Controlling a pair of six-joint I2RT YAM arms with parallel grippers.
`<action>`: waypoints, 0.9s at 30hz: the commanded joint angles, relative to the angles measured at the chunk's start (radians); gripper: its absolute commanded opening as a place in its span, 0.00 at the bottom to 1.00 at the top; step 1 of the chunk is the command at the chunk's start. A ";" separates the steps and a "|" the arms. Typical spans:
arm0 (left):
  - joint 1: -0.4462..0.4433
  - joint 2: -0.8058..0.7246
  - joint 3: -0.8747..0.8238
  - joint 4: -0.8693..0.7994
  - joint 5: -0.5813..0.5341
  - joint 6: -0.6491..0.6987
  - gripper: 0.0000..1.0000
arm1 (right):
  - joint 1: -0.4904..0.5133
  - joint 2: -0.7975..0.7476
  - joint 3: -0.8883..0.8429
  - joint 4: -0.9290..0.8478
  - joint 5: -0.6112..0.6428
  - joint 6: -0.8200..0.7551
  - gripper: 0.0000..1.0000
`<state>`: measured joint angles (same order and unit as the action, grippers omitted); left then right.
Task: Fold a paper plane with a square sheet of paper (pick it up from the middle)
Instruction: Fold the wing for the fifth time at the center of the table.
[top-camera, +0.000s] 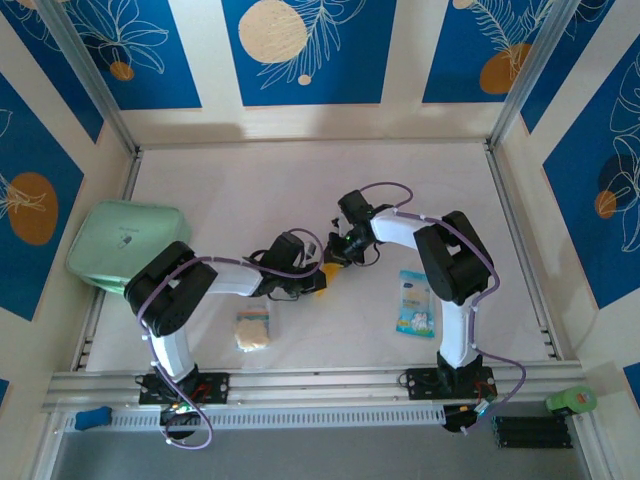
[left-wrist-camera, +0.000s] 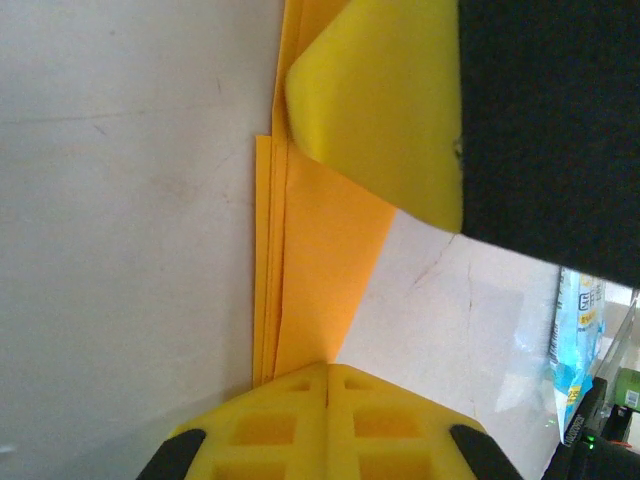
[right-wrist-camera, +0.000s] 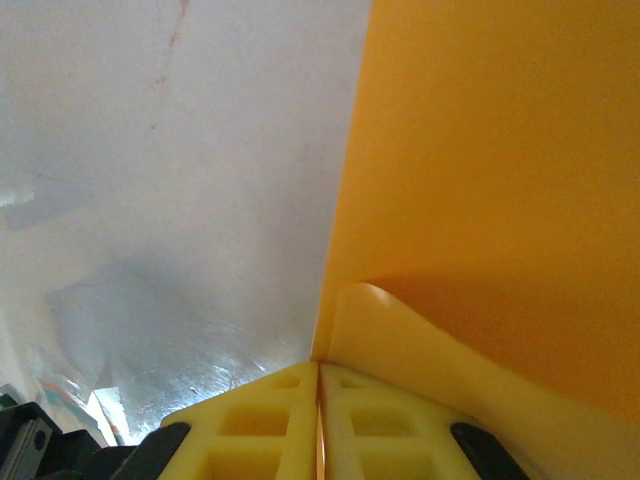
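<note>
In the middle of the top view, on the white table (top-camera: 250, 190), the two arms meet over the paper (left-wrist-camera: 320, 260), which lies folded in several layers with a long crease. The left gripper (left-wrist-camera: 327, 375) is closed tight on the near end of this crease, at the bottom of its wrist view. The right gripper (right-wrist-camera: 318, 375) is closed in the same way on an edge of the sheet, and one yellow finger (left-wrist-camera: 390, 110) of it is in the upper middle of the left wrist view, over the paper. The biggest danger, I think, is tearing: both grippers pinch the same thin sheet, so a pull in opposite directions could rip it or open the folds. A smaller danger is that the layers slide on each other, which would make the crease crooked. The grippers are also very near each other and could collide. As for other things, a green box (top-camera: 120, 240) sits at the left edge, well apart. A blue and white packet (top-camera: 413, 303) lies right of centre, beside the right arm. A small beige sponge (top-camera: 253, 328) lies under the left arm, lower centre. None of these touches the paper, but a wide sweep of an arm could push the packet or the sponge.
</note>
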<state>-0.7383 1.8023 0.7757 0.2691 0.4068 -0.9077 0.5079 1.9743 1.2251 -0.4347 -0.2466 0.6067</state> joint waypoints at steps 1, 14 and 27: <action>-0.009 0.026 -0.039 -0.102 -0.029 0.014 0.00 | -0.025 -0.092 0.011 0.015 -0.028 0.005 0.11; -0.008 0.022 -0.033 -0.096 -0.022 0.012 0.00 | -0.077 -0.083 -0.015 0.040 -0.021 -0.108 0.13; -0.008 0.020 -0.035 -0.090 -0.012 0.008 0.00 | -0.077 0.016 0.046 0.011 -0.016 -0.151 0.12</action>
<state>-0.7383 1.8023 0.7742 0.2733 0.4072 -0.9081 0.4297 1.9682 1.2404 -0.3916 -0.2588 0.4835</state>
